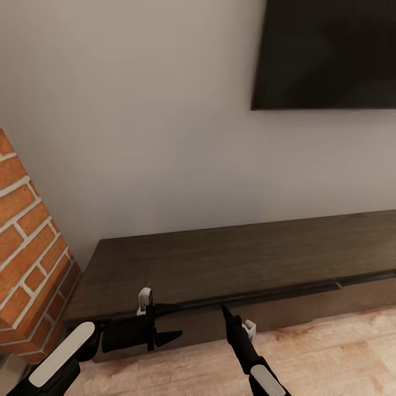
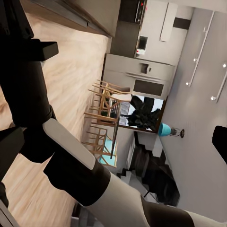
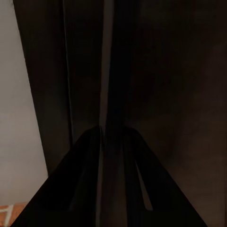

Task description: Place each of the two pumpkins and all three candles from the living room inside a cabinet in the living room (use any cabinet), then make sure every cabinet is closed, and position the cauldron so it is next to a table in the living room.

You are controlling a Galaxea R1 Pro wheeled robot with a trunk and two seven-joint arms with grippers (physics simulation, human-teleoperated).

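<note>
The long dark-brown cabinet (image 1: 231,258) stands low against the wall. A dark gap runs along the top of its left front. My right gripper (image 1: 224,309) is slightly open, and its pointed tip rests at that gap. In the right wrist view the two fingers (image 3: 80,179) stand slightly apart at the seam of the cabinet (image 3: 170,71). To its left, my left gripper (image 1: 171,336) hovers in front of the cabinet's left end and points right. It stands open and empty, with one fingertip (image 2: 221,142) at the picture's edge. The pumpkins, candles and cauldron are out of view.
A red brick fireplace (image 1: 27,247) juts out at the cabinet's left end. A dark TV (image 1: 330,55) hangs on the wall above. Wooden floor (image 1: 341,352) lies in front of the cabinet. The left wrist view looks back at a dining table with wooden chairs (image 2: 106,118).
</note>
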